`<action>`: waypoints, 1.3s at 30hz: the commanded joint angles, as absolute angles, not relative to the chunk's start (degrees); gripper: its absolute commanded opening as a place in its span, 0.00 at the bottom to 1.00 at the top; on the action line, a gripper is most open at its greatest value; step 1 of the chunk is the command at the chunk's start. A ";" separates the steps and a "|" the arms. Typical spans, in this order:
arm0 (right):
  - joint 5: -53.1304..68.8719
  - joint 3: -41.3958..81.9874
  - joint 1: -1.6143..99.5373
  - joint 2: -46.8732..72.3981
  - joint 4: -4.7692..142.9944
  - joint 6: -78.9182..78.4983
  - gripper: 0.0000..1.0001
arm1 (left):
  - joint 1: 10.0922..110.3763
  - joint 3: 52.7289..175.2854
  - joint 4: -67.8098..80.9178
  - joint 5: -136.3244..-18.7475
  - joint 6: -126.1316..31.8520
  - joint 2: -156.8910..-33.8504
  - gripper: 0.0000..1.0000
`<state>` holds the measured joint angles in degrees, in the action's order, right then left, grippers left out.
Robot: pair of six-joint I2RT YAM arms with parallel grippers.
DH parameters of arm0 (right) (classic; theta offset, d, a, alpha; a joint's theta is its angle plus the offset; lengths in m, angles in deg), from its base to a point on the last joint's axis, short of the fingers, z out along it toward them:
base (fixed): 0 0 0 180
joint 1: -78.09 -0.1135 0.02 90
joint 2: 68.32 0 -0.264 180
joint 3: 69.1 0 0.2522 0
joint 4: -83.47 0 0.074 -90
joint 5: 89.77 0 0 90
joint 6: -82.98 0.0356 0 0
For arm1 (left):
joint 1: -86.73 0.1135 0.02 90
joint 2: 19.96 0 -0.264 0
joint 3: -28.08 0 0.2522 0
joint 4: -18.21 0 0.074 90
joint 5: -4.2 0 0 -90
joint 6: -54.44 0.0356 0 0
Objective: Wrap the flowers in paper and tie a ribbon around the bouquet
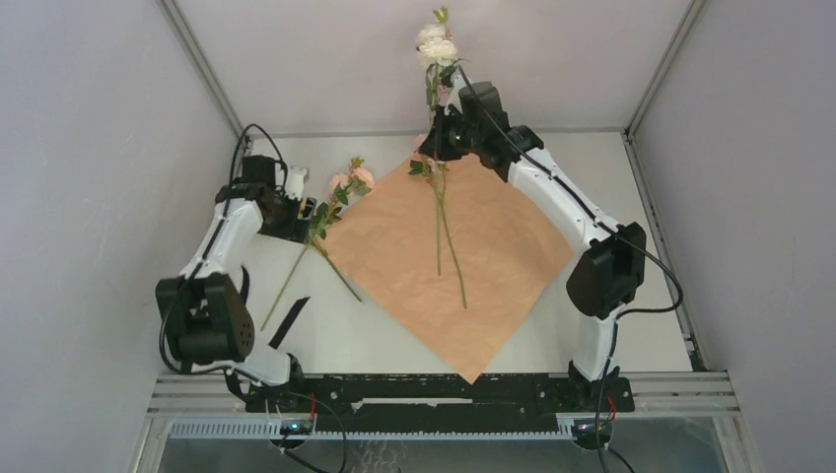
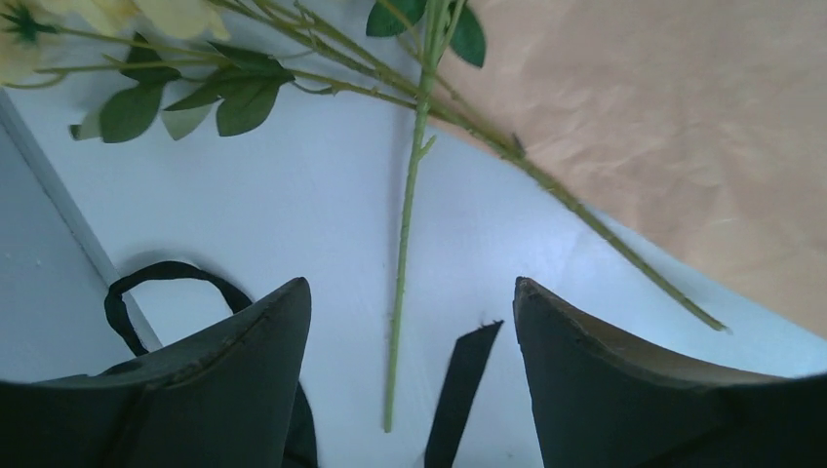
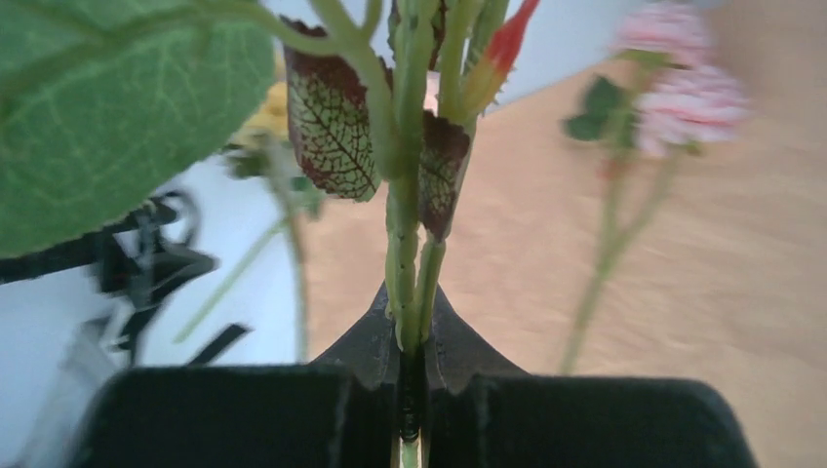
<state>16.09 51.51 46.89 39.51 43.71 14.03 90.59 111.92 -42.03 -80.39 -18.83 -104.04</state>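
top view: paper [image 1: 463, 261] lies peach side up as a diamond on the counter [image 1: 394, 345]. right hand [image 1: 446, 133] at the paper's 12 o'clock corner is clamped on the white flowers [image 1: 435, 44], blooms raised past the corner, stems trailing toward 6 o'clock over the sheet; can't tell if the tips touch it. left hand [image 1: 296, 212] sits at the 9 o'clock edge beside the pink flowers [image 1: 347, 182], which lie half off the paper. ribbon [image 1: 289, 322] lies on the counter at 8 o'clock. left wrist view: left hand is open, nothing between its fingers; below it a bare stem [image 2: 405, 244] and the ribbon end just beside it, a closeness the top view barely resolves. right wrist view: stems squeezed right at the fingertips [image 3: 375, 341], hidden from above. risks: a shallow pinch on a top-heavy bunch could let it swivel or slip; trailing stems could drag and skew the paper; the left hand closing here could catch ribbon along with stem.
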 commanded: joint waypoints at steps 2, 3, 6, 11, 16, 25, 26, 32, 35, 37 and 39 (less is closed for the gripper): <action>-0.40 58.79 48.20 51.23 19.16 -0.42 0.00 | 90.20 111.87 -38.72 -87.44 -13.90 -113.07 0.80; -2.10 60.27 48.17 52.99 18.31 -0.63 0.00 | 90.21 112.68 -38.37 -87.62 -14.64 -114.48 0.80; -6.50 64.61 48.66 58.72 16.00 0.28 0.00 | 90.20 115.79 -38.24 -86.29 -19.84 -117.75 0.77; -12.29 66.94 48.85 64.53 15.57 2.01 0.22 | 90.31 115.59 -32.00 -81.48 -36.81 -117.06 0.64; -14.68 66.63 48.97 64.18 15.75 4.57 0.45 | 90.33 116.19 -29.25 -85.17 -54.11 -119.50 0.61; -12.54 54.05 47.52 54.05 22.37 4.41 0.50 | 90.79 123.81 -30.18 -95.69 -65.91 -129.50 0.61; -12.03 52.75 47.38 53.16 23.01 4.40 0.50 | 90.82 124.68 -30.35 -96.52 -66.13 -130.51 0.60; -11.32 47.65 46.40 49.63 24.53 4.20 0.50 | 91.54 129.99 -32.91 -96.90 -66.53 -136.86 0.45; -12.27 46.42 45.58 48.58 24.22 3.60 0.50 | 92.89 129.92 -34.23 -94.26 -66.63 -136.92 0.11; -14.24 46.01 44.96 48.20 23.50 3.15 0.50 | 94.66 126.68 -32.83 -90.51 -67.61 -133.65 0.04; -15.56 45.93 44.34 47.99 22.95 2.78 0.50 | 96.43 123.44 -29.75 -88.33 -67.18 -128.69 0.00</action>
<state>-12.22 46.02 45.73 52.19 22.33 3.48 92.86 126.83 -32.65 -92.93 -66.08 -136.89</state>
